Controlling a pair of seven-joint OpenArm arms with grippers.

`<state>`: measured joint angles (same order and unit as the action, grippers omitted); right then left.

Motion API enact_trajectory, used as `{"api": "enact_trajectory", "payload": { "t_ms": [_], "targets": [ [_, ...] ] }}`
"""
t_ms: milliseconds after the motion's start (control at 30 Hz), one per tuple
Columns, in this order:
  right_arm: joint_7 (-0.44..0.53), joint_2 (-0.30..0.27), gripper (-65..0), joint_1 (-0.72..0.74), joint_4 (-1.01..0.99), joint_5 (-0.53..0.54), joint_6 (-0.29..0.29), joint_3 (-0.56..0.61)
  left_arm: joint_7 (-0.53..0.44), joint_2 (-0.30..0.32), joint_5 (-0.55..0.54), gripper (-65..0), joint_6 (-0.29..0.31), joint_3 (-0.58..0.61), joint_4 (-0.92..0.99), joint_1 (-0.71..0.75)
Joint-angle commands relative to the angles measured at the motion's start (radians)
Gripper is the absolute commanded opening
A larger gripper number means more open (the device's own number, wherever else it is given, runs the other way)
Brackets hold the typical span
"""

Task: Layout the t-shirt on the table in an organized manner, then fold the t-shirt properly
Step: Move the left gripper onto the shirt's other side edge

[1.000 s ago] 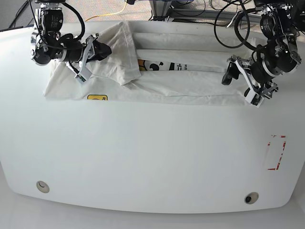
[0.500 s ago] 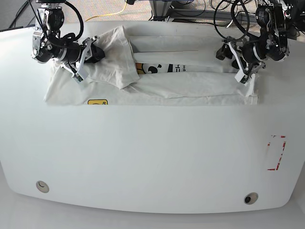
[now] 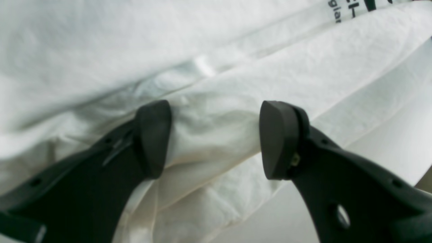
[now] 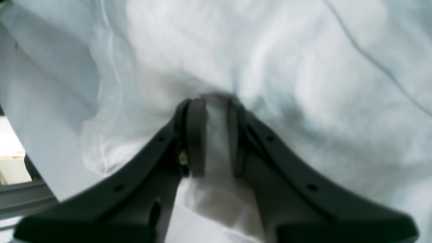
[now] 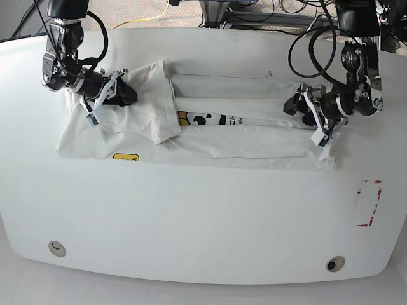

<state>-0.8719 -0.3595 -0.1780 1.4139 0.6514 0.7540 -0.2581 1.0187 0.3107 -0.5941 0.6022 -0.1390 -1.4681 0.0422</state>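
Note:
The white t-shirt lies wrinkled and partly folded across the far half of the table. Its yellow logo patch is at the near left and the print shows in the middle. My right gripper is shut on a bunch of cloth at the shirt's left end; in the right wrist view white fabric is pinched between the pads. My left gripper is at the shirt's right end. In the left wrist view it is open, and its fingers straddle a thick fold of the t-shirt.
A red-outlined rectangle mark is near the table's right edge. Two small round holes sit near the front edge. Cables and frame parts lie beyond the far edge.
The shirt has shifted toward the front and its right edge has drawn left. My left gripper came down onto the right end fold. My right gripper moved nearer, still holding cloth.

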Motion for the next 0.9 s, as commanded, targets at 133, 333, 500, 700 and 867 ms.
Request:
{"api": "enact_trajectory", "payload": {
  "t_ms": [133,333,500,700,867],
  "targets": [
    [-0.080,-0.029,-51.8,0.010,-0.054,-0.170,-0.056,0.003,0.130,0.011,0.053,-26.4,-0.017,0.002,-0.059,-0.018],
    [-0.080,-0.031,-51.8,0.015,-0.052,-0.170,-0.056,0.003,0.167,0.011,0.053,-26.2,-0.017,-0.003,-0.194,-0.014],
    [-0.082,-0.026,-51.8,0.024,-0.052,-0.170,-0.056,0.004,0.185,0.012,0.052,-26.1,-0.015,-0.018,-0.308,0.008],
    [-0.082,-0.023,-51.8,0.024,-0.052,-0.170,-0.056,0.006,0.185,0.011,0.052,-23.6,0.077,-0.095,-0.377,0.051],
    [-0.082,-0.022,-51.8,0.022,-0.052,-0.170,-0.056,0.007,0.185,0.008,0.059,-13.9,0.096,-0.149,-0.377,0.086]
  ]
}}
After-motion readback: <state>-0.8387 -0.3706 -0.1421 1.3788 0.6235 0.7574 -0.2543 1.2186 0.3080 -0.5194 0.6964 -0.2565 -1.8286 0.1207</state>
